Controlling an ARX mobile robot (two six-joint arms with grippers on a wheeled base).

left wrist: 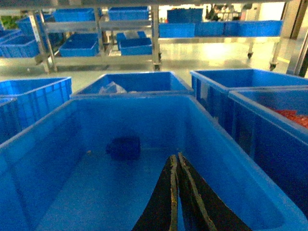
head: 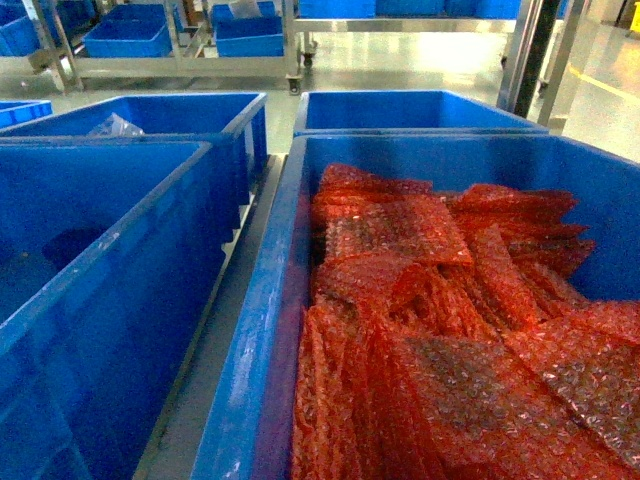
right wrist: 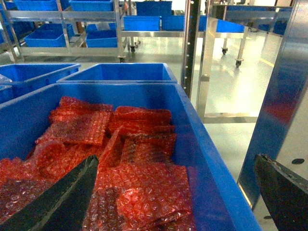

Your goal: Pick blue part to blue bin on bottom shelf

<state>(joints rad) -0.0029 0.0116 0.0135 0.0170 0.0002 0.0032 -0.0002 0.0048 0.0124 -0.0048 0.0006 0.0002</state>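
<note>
Black, seemingly tapered gripper fingers (left wrist: pixel 192 202)

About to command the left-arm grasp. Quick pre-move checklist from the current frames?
1. Target located: ok. The blue part lies on the floor of the left bin, near its far wall.
2. Path clear: ok. Nothing else shows in that bin between the left gripper and the part.
3. Left gripper ready: not ok. Its fingers are shut together; open before descending.
4. Right gripper clear: ok. It is open, over the bin of red bubble wrap, holding nothing.
5. Destination bin on the bottom shelf: cannot tell which of the far shelf bins is meant.
</note>
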